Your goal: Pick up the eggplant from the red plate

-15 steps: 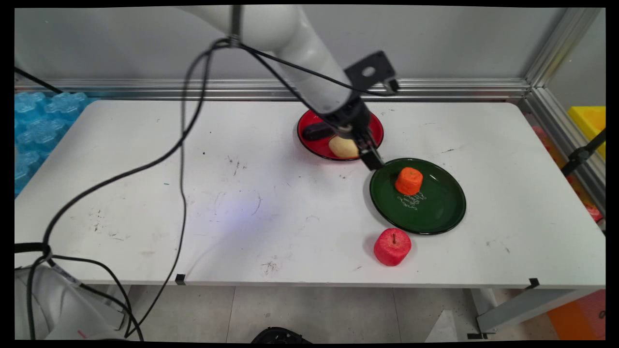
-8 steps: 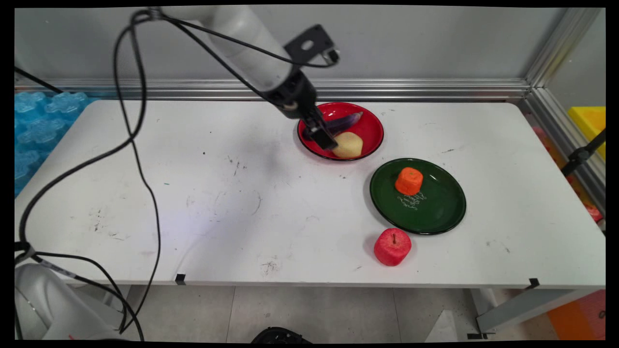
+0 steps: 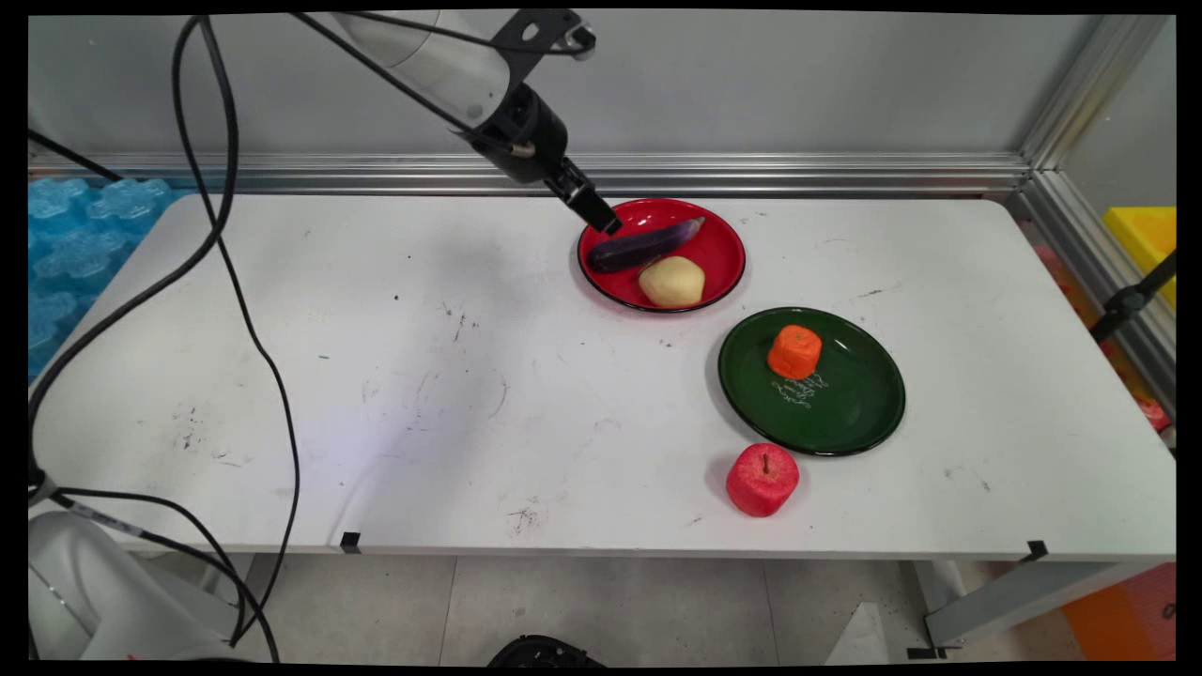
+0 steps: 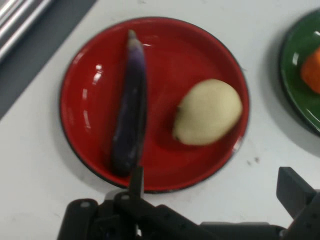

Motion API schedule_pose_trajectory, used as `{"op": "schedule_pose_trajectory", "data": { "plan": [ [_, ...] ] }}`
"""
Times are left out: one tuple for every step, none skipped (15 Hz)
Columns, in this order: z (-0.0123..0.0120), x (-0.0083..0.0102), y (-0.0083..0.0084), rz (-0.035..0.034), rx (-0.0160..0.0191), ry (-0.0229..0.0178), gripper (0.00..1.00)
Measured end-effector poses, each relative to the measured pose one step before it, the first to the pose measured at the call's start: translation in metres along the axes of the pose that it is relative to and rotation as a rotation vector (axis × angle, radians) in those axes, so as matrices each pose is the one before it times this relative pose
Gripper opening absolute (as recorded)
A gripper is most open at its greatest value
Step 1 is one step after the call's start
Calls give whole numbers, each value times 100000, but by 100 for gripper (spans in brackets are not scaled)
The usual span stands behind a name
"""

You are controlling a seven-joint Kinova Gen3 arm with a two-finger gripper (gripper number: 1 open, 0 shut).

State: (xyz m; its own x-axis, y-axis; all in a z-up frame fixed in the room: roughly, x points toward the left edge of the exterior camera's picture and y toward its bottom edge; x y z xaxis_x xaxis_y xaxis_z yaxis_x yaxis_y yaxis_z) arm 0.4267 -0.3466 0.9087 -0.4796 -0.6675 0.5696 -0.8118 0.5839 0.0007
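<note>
Main view shows the gripper (image 3: 595, 214), fingers spread and empty, above the red plate's (image 3: 723, 235) upper-left rim. Dropping there could clip that rim or nudge the eggplant (image 3: 644, 246) against the potato (image 3: 671, 282).

a white table (image 3: 282, 310) fills most of the main view, its top scuffed with dark marks and scratches. two small black tabs (image 3: 349, 540) sit on its near edge, one toward the left, one (image 3: 1036, 548) toward the right. behind it stands a plain grey wall (image 3: 845, 84), with an aluminium rail (image 3: 845, 174) running along its foot. a second rail (image 3: 1080, 84) rises at the right corner and another runs down the table's right side. blue foam (image 3: 75, 244) lies past the table's left end. a yellow bin (image 3: 1146, 235) shows at far right. below the near edge is a pale tiled floor (image 3: 610, 601) and a grey table leg (image 3: 995, 601).
</note>
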Motion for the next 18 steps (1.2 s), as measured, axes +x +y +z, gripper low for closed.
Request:
{"op": "schedule_pose_trajectory", "data": {
  "plan": [
    [281,182,-645,-1111,507,382,100],
    [393,275,-664,-609,503,306,100],
    [651,447,-892,-56,708,248,100],
    [615,418,-638,249,430,176,100],
    [999,590,-834,445,459,56,100],
    [902,502,-550,626,286,-183,100],
    [901,501,-514,675,260,-146,100],
    [1250,647,-615,775,201,-275,100],
    [990,483,-386,469,29,-246,100],
    [648,323,-242,270,4,-175,100],
    [995,448,-305,401,-137,-410,100],
    [975,422,-274,338,-163,-403,100],
    [1107,435,-292,350,-219,-559,100],
    [950,352,-227,422,-106,-589,100],
    [614,222,-117,388,-124,-456,100],
    [1064,355,-123,947,-327,-1019,100],
    [1031,303,-110,695,-215,-1003,100],
    [823,236,-72,441,-123,-828,100]
  ]
}}
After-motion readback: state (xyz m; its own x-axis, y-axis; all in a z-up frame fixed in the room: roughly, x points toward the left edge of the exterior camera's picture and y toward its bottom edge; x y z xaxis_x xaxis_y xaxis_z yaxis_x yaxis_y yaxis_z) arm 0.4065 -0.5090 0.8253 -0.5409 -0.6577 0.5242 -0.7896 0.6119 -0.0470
